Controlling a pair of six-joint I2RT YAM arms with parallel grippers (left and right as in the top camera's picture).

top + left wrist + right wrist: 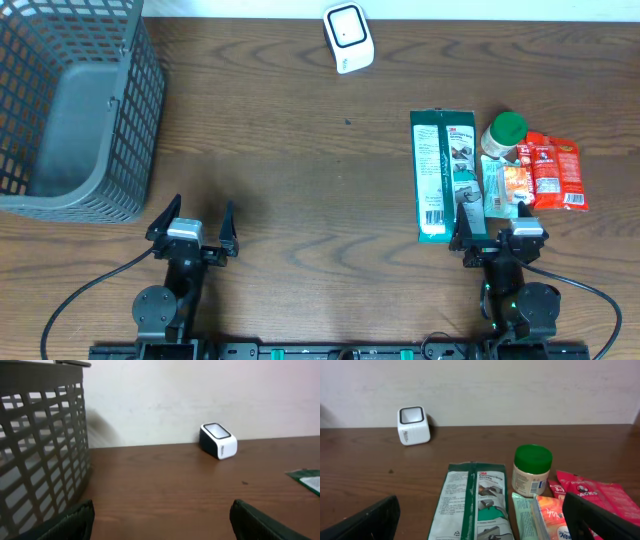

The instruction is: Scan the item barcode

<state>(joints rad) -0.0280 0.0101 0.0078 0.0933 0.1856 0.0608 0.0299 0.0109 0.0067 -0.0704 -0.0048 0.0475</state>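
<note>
Just ahead of the right hand [496,228] (fingers wide apart), green packet [441,175], flat on the table [300,200].

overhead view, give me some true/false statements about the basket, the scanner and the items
1. The grey basket stands on the left arm's side. True.
2. The white scanner sits inside the basket. False: it stands on the table, apart from the basket.
3. The jar has a green lid. True.
4. The right gripper is shut on the green package. False: its jaws are open and hold nothing.
5. The red snack packet lies beside the jar. True.
</note>
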